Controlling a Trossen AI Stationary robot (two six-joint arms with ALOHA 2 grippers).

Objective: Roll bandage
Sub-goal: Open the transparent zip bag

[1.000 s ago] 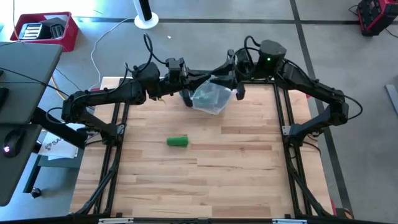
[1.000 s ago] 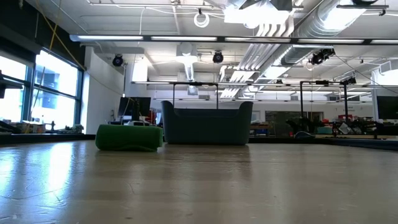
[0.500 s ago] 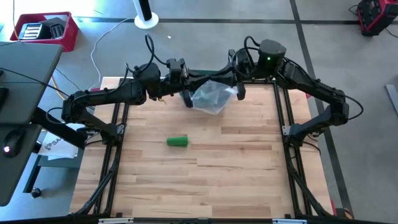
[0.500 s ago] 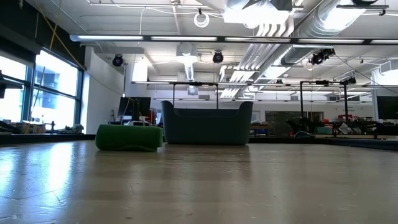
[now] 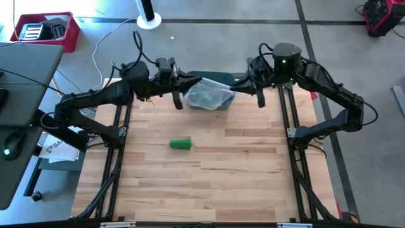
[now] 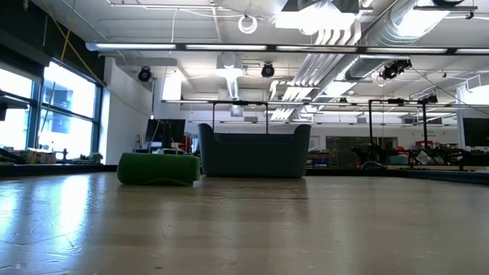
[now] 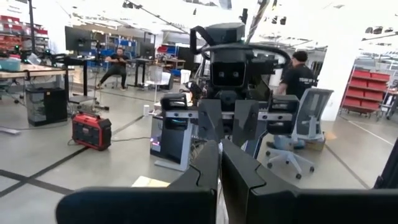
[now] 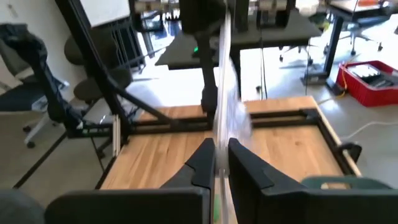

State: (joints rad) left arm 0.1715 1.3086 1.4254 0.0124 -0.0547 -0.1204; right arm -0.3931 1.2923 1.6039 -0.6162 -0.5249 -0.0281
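Both arms are up over the far end of the table (image 5: 209, 183), stretching a clear plastic bag (image 5: 209, 96) between them. The left gripper (image 5: 183, 82) has its jaws pinched together on the bag's left edge; in the left wrist view its fingers (image 7: 205, 171) sit closed, w/ only a thin slit between them, and the plastic itself is hard to make out there. The right gripper (image 5: 243, 81) is clamped on the bag's right edge; the right wrist view shows the two fingers (image 8: 202, 165) squeezed onto a thin sheet of clear film (image 8: 222, 93) that runs straight out from between the jaws. The bag hangs mid-span between the two sets of jaws, off the wood, w/ a dark bin behind it showing through.

The green bandage roll (image 5: 180, 144) lies on the tabletop, well apart from both grippers, on the near side of them and closer to the left jaws than the right. It lies on its side. In the low view it shows as a green roll (image 6: 158, 169) resting on the wood, in front of a dark bin (image 6: 254, 151) at the table's far end.

Past the left jaws, in the room beyond, there's a person (image 7: 297, 74) by an office chair (image 7: 298, 134) and a red generator (image 7: 91, 130) on the floor.
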